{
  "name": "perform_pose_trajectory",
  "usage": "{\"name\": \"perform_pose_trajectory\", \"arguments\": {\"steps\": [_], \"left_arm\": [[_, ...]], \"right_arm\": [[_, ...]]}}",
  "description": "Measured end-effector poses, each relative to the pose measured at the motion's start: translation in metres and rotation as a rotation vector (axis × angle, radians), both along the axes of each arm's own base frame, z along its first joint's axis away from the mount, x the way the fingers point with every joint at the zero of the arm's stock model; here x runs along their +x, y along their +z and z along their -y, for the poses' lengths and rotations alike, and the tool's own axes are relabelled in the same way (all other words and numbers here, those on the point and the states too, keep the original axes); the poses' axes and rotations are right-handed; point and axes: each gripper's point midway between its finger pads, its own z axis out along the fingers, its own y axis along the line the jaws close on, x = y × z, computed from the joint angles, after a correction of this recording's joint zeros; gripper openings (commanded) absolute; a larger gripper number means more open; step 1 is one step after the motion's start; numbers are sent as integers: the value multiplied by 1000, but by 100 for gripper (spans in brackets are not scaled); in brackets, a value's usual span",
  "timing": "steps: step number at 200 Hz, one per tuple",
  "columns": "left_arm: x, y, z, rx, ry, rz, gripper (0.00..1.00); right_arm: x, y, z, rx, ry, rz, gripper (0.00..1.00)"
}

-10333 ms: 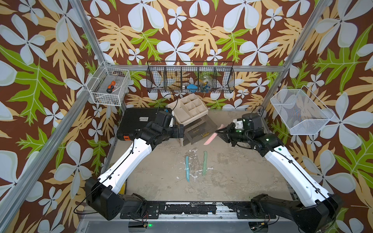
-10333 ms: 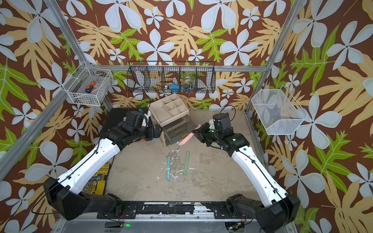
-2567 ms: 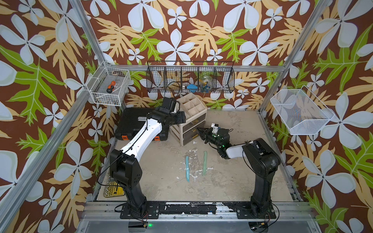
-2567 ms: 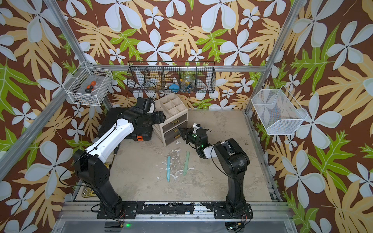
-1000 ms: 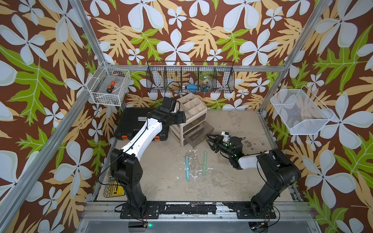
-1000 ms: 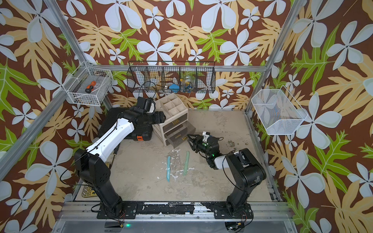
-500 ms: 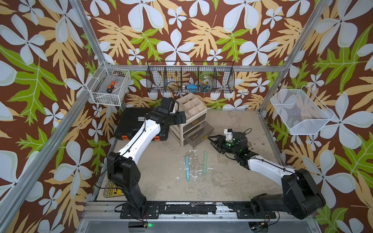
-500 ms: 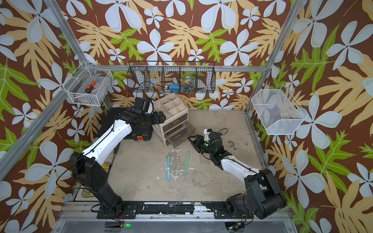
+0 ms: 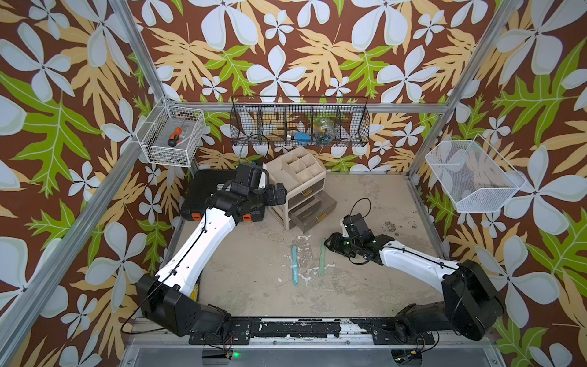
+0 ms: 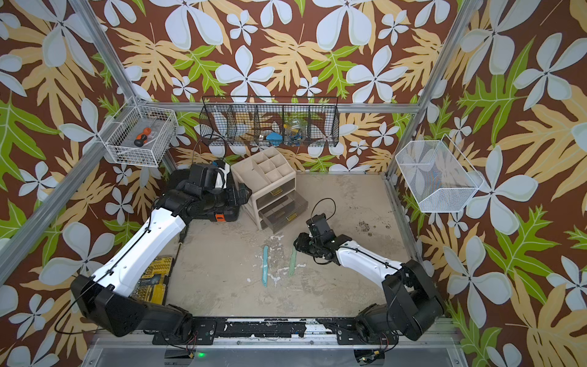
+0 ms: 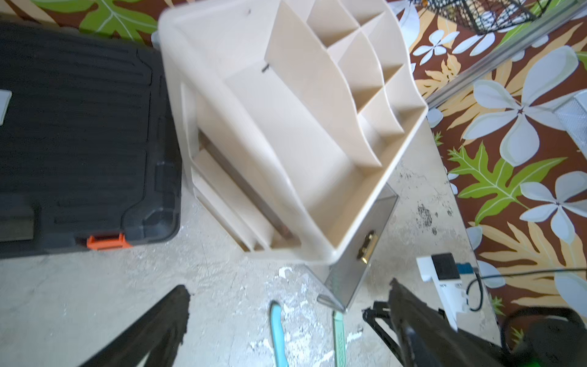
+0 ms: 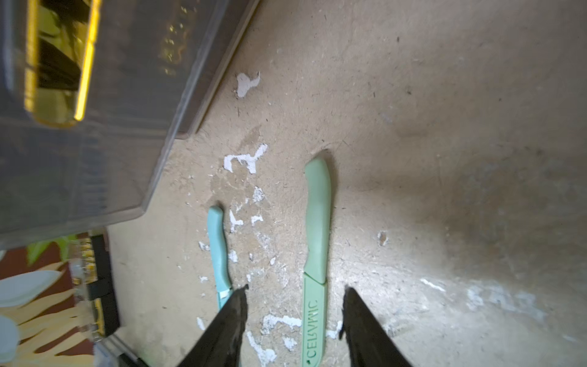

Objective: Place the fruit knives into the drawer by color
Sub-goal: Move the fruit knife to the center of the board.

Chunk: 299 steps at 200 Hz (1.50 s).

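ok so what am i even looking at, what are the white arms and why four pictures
Those are two robot arms mounted at the near edge of a table, each ending in a two-finger gripper. Two pictures come from one overhead camera head, so they nearly match; the other two come from a small camera on each arm's wrist, looking past its jaws. On the table a light blue knife and a mint green knife lie side by side before a beige drawer unit with one drawer pulled out; a black tool case sits beside it. The job is sorting knives into drawers by colour. Nothing is held: the left gripper is open next to the drawer unit, and the right gripper is open, jaws either side of the mint green knife.
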Motion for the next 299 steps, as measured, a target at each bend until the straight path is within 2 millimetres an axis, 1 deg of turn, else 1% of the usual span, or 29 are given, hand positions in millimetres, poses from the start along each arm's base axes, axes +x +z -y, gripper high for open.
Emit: {"name": "perform_pose_trajectory", "arguments": {"steps": [20,37,57,73,93,106,151,165,177,208,230,252,276,299], "left_arm": [[-22,-10,-3,-5,-21,-29,100],[-37,-16,-4,-12,-43,-49,100],[-48,-18,-3,-25,-64,-55,100],[-52,-18,-3,-25,-71,-54,100],[-53,-17,-2,-23,-77,-53,100],[-53,-18,-2,-21,-83,-56,100],[-52,-24,0,-13,-91,-70,100],[-51,-26,1,-10,-91,-78,100],[-50,-28,2,-11,-94,-85,100],[-45,-28,5,-14,-99,-86,100],[-42,-26,7,-17,-100,-81,100],[-40,-25,8,-18,-100,-78,100],[-38,-28,9,-17,-100,-81,100],[-35,-28,11,-18,-101,-83,100]], "right_arm": [[-2,-12,-2,-89,16,-4,48],[0,-19,-2,-155,16,0,45],[3,-27,-4,-222,20,3,44],[7,-32,-9,-267,30,10,43],[12,-37,-18,-310,49,22,42],[11,-42,-18,-338,55,19,40],[1,-60,-6,-430,61,1,36],[3,-62,-3,-450,65,25,31],[5,-63,0,-463,61,36,29],[6,-63,4,-466,69,55,28],[5,-62,12,-449,81,28,26],[0,-62,23,-446,100,-39,24],[-11,-62,35,-440,123,-113,24],[-21,-63,44,-435,149,-161,34]]}}
